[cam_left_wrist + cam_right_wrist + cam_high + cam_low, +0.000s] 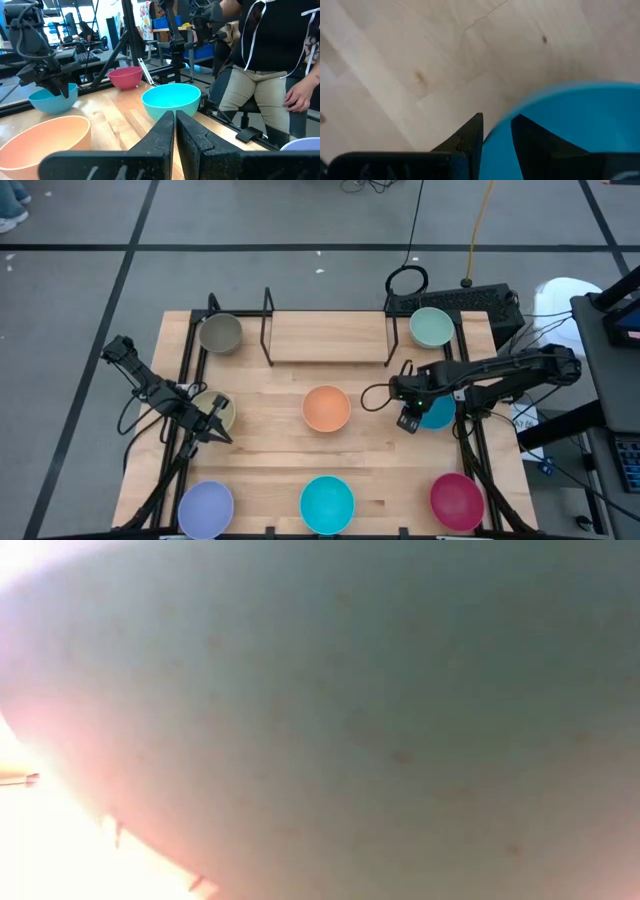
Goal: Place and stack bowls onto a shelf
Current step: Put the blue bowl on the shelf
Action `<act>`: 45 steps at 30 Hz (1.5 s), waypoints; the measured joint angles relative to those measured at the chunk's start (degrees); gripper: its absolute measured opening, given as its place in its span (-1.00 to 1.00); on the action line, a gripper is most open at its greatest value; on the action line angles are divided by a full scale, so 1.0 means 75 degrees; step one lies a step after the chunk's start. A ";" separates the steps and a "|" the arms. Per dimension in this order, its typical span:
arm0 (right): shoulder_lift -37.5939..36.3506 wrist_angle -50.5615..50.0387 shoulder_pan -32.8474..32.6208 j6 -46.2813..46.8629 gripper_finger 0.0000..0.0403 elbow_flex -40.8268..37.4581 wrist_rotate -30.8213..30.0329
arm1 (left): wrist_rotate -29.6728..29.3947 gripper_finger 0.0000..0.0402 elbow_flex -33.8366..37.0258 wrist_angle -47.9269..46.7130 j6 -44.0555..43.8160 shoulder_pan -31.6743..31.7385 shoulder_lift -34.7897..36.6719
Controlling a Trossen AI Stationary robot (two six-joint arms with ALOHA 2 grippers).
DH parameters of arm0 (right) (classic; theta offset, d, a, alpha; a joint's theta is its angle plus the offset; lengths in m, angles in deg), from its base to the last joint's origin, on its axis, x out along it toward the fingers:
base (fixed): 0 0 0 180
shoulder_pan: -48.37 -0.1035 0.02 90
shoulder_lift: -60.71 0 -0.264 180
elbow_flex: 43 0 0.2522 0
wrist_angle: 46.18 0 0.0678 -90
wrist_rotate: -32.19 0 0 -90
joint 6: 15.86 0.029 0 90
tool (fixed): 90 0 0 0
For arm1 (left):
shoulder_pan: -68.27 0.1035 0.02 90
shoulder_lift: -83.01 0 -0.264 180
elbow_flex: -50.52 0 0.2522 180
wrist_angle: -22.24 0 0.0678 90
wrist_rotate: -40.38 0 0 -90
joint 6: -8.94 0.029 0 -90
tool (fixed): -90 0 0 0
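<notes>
Wooden table (380,470); eight bowls (326,408)

Your shelf (325,340) board is bare between its black uprights, open from the front. The orange bowl (326,408) sits alone mid-worktop (270,470) with open wood all round it. On the right, the arm stretches across above the blue bowl (438,414), its fingers (470,135) straddling that rim. The mint bowl (431,327) crowds the shelf's right end, the grey-olive bowl (220,333) its left. Lavender (206,508), cyan (327,503) and magenta (456,500) bowls line the near edge, gaps between them.
</notes>
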 joint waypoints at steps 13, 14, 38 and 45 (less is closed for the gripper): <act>0.0437 0.0386 0.0003 -0.0842 -0.75 0.0003 -0.0009 | 0.0003 -0.88 -0.0003 0.0003 0.0000 0.0000 0.0002; 0.0436 0.0383 0.0003 -0.0911 -0.82 0.0004 -0.0019 | 0.0002 -0.88 -0.0003 0.0000 -0.0003 0.0001 0.0001; -0.0720 -0.2303 -0.0734 -0.1647 -1.00 0.2145 -0.0964 | 0.0000 -0.88 -0.0003 0.0000 -0.0001 0.0000 0.0003; -0.0774 -0.3768 -0.0813 -0.1723 -1.00 0.4031 -0.2778 | 0.0001 -0.88 -0.0003 0.0000 -0.0003 0.0003 0.0001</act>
